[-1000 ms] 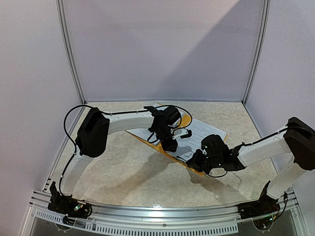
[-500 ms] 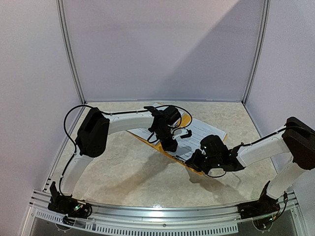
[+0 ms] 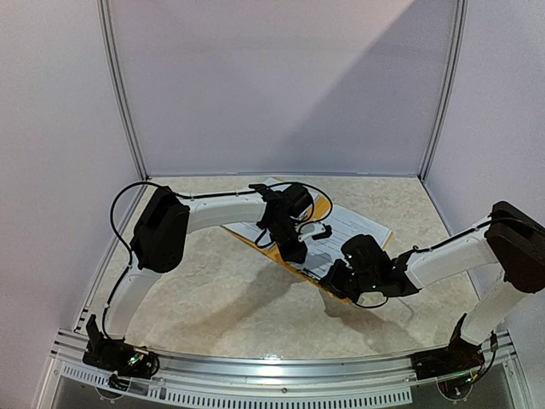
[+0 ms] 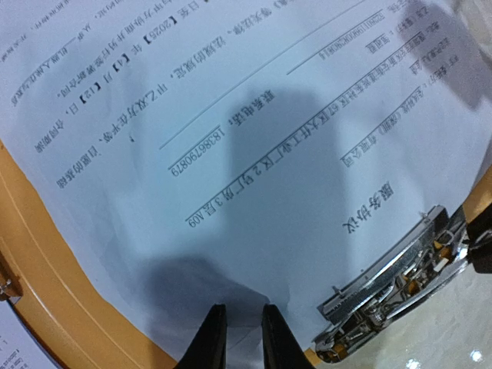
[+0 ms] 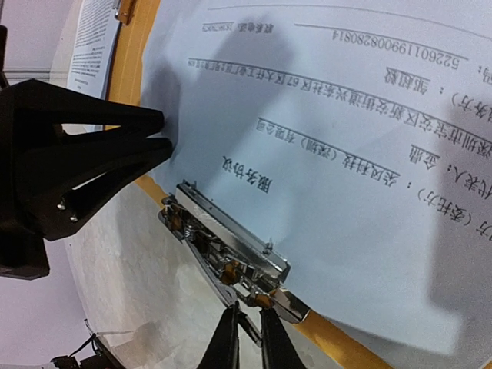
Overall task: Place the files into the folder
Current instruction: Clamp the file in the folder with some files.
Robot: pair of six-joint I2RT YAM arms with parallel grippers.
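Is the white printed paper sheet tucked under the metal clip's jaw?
Yes, the white printed paper sheet lies with its edge under the metal clip's jaw.

Overhead view: fixed camera above and behind the arm bases, looking down and toward the surface's far edge, taking in its whole width. Left wrist view: very near, facing down onto the files. Right wrist view: equally near. Both wrist views share the metal clip and the same printed sheet.
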